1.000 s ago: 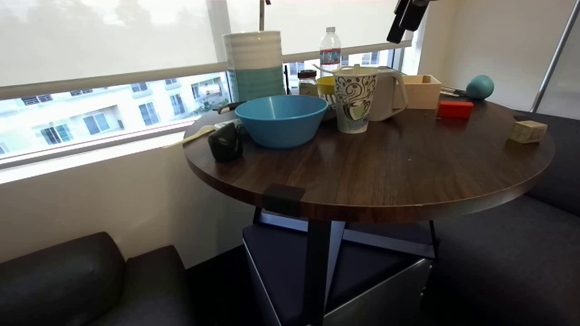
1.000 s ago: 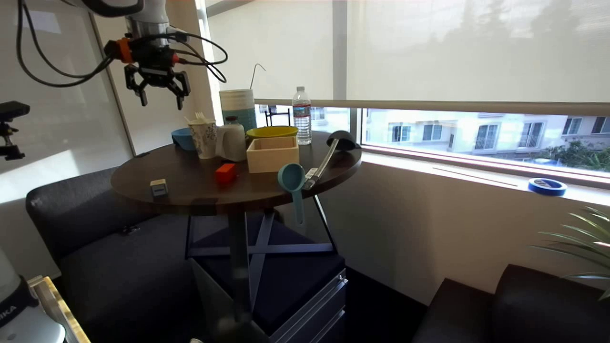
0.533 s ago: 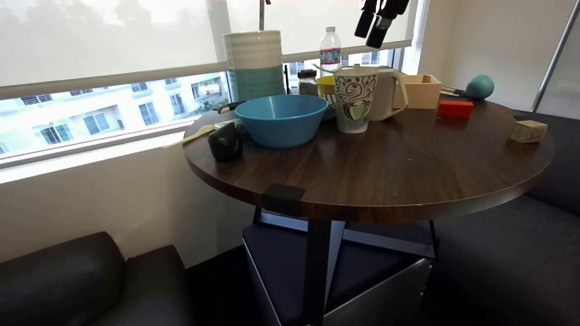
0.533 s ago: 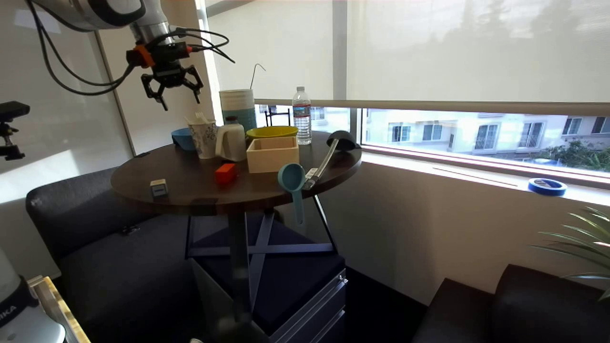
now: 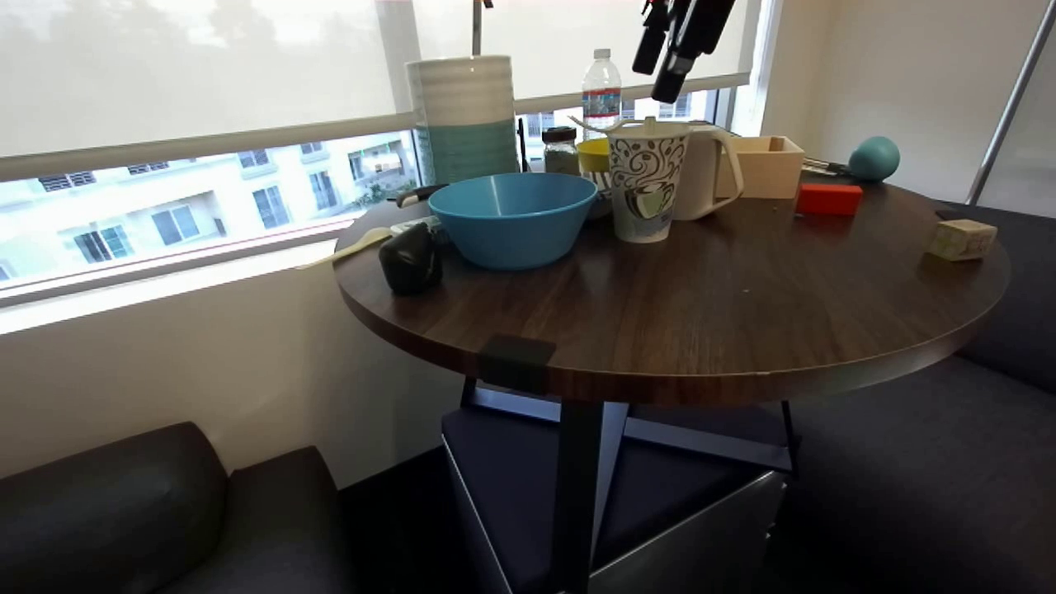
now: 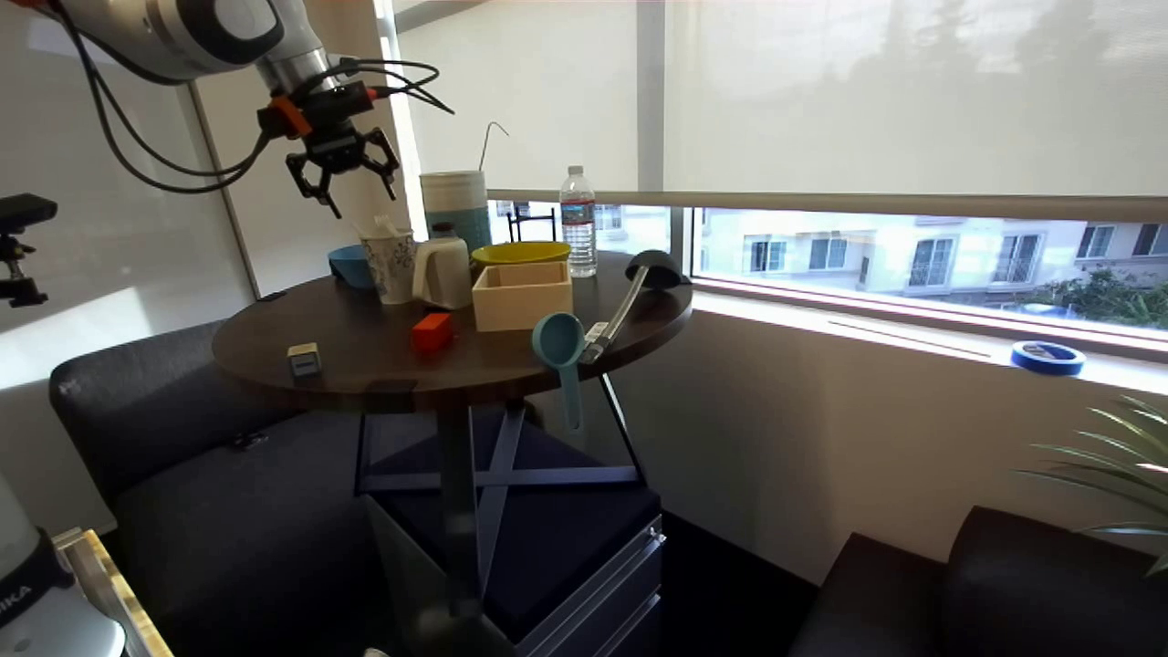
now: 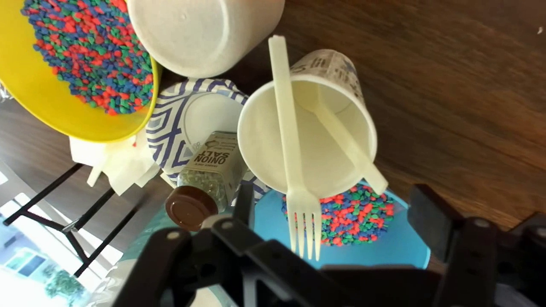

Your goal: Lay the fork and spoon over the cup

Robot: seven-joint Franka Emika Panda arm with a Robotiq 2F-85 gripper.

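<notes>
Overhead, the gripper hangs spread apart; in the wrist view a fork crosses the cup, eleven to six o'clock, another utensil protruding toward four.

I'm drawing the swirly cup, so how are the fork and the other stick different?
The fork lies across the top of the cup; the other stick slants down into it. The fork is pronged; the other stick's outer end is plain, its inner end hard to make out. Both are pale cream.
</notes>
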